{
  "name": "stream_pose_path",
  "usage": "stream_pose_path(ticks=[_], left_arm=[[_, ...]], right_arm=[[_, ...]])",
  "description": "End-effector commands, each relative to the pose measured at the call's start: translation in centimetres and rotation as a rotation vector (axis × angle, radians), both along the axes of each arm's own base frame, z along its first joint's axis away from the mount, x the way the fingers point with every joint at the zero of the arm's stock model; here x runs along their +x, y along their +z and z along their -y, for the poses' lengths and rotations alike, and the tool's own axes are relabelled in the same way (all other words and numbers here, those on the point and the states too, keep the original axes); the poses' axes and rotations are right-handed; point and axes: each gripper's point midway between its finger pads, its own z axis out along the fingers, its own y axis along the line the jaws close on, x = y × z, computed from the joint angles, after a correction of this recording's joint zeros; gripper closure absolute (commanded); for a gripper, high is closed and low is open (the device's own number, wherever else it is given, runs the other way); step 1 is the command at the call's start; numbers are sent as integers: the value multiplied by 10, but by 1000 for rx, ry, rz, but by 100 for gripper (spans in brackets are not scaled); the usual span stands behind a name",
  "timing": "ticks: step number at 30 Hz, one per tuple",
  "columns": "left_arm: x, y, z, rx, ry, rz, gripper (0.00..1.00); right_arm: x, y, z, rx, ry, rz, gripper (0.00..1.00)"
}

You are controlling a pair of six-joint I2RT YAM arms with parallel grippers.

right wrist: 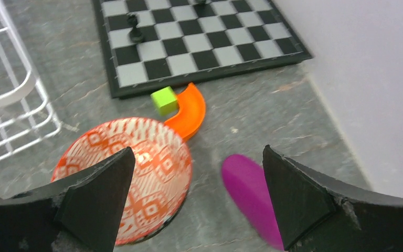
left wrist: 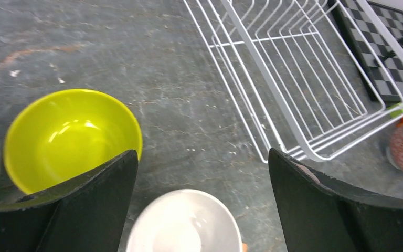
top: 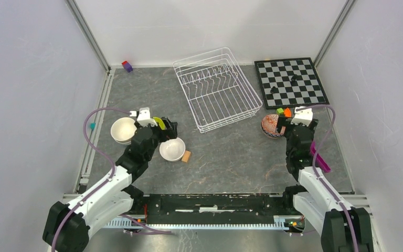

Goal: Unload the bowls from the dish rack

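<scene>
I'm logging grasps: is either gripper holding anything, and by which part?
Nothing is held. The left gripper is open and empty near the lime-yellow bowl; the right gripper is open and empty by the red-patterned bowl.

Black-and-white arms (top: 110, 186), purple cables (top: 86, 131)

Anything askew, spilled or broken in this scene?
Only the dish rack: it sits rotated against the table edges, while the chessboard beside it lies square. Nothing looks spilled or broken.
</scene>
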Motion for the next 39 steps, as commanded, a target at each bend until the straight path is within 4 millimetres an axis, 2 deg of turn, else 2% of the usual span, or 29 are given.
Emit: stream_pose_path(ticks=[1, 6, 16, 22, 27, 31, 36, 39], left_arm=[[9, 29, -17, 97, 49, 161, 0], [8, 21, -17, 137, 29, 170, 0], [8, 15, -13, 149, 2, 161, 0], [6, 12, -15, 164, 2, 157, 0], [6, 11, -16, 173, 8, 157, 0], [7, 10, -18, 181, 12, 154, 0], [9, 13, -17, 184, 13, 157, 0], [10, 11, -16, 189, 13, 150, 0]], right_arm=[[-1, -15, -28, 111, 139, 33, 2], [-8, -19, -45, 176, 230, 89, 2], [-14, -41, -54, 284, 242, 73, 2], [-9, -52, -51, 316, 201, 8, 2], [-10, -60, -57, 344, 223, 2, 2], [-9, -46, -52, 279, 230, 32, 2], [-7, -16, -44, 171, 230, 91, 2], [-12, -8, -28, 89, 170, 135, 2]])
